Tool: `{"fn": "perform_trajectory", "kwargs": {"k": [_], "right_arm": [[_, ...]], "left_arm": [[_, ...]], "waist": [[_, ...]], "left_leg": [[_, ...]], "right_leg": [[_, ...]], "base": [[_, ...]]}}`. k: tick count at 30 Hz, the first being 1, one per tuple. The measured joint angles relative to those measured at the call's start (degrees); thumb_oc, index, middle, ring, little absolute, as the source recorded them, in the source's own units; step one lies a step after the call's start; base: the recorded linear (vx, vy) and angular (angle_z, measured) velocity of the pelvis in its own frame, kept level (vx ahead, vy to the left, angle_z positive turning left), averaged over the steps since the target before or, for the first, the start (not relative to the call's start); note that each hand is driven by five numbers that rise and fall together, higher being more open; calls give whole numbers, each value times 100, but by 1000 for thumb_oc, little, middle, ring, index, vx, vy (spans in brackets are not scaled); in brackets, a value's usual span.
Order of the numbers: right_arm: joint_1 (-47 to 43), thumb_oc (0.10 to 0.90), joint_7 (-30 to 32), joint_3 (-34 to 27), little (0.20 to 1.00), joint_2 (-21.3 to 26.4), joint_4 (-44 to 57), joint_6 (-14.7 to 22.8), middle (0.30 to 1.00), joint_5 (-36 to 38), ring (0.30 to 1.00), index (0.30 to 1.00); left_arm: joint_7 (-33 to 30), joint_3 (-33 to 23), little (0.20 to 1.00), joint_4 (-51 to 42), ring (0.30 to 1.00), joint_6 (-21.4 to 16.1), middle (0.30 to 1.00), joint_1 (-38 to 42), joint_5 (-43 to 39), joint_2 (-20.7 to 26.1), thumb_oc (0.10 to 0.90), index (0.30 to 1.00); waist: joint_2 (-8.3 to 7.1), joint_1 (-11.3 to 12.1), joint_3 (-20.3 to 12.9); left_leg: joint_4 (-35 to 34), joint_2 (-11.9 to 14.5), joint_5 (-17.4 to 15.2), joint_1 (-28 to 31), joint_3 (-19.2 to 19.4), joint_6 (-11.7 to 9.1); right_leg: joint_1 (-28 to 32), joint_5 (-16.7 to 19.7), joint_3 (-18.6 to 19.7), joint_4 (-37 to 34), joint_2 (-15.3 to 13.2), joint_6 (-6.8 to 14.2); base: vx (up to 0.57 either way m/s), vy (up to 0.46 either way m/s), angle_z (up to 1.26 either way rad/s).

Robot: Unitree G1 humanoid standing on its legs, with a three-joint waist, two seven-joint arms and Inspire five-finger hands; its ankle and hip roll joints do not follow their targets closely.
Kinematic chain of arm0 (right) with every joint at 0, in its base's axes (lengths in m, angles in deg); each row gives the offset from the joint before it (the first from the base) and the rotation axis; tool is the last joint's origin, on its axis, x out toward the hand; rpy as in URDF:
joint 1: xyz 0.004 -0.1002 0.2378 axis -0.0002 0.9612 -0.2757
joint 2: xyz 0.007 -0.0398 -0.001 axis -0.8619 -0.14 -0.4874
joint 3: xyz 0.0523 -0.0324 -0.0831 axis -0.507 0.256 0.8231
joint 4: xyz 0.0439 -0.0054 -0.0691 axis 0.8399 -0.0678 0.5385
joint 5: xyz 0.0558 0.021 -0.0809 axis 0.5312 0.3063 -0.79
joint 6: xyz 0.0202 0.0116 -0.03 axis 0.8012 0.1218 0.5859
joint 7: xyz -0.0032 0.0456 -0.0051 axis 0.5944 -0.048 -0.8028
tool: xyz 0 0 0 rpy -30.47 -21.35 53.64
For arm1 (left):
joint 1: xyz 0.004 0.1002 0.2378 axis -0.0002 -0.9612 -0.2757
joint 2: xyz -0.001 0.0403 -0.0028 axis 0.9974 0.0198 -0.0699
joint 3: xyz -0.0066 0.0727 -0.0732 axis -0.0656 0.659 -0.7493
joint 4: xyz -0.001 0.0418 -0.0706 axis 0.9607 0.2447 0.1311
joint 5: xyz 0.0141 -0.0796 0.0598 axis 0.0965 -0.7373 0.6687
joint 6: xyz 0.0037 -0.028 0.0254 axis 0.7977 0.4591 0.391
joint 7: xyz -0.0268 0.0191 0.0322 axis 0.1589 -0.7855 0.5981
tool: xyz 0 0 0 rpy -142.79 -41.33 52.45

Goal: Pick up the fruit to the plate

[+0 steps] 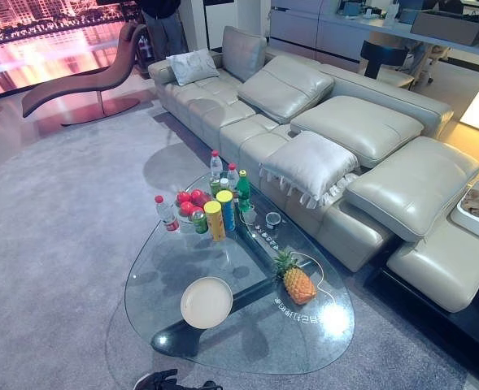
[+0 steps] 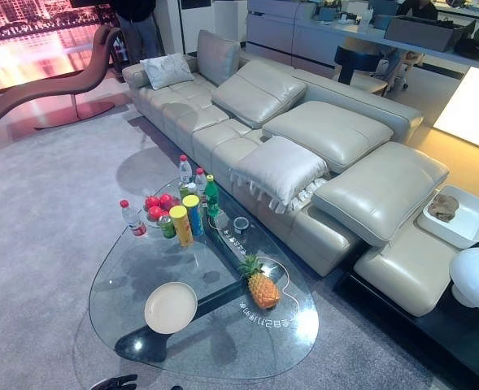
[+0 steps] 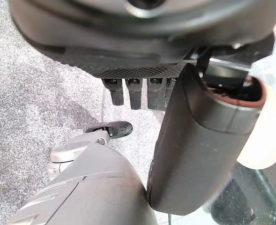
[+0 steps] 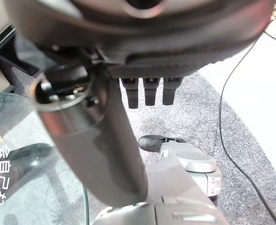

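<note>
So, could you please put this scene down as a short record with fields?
surface: glass table
plate: cream plate, nothing on it, near edge of table
fruit: pineapple to the plate's right; red apples at far end
other items: bottles and cans beside the apples
left hand: open, holding nothing, above carpet
right hand: open, holding nothing
background: grey sofa
</note>
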Motion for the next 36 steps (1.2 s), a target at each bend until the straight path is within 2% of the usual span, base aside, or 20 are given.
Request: {"fn": "perform_trajectory", "kwargs": {"k": [36], "right_arm": [[-7,800,-38,60,900,0,4,50,900,-217,900,900]], "left_arm": [[-11,11,900,22,900,-27,900,9,5,1,800,900]], "waist": [[-18,2,-112]], "left_leg": [[0,1,0,6,4,0]], "right_leg": [[3,0,2,-1,0,0]], "base": [[0,0,0]]}}
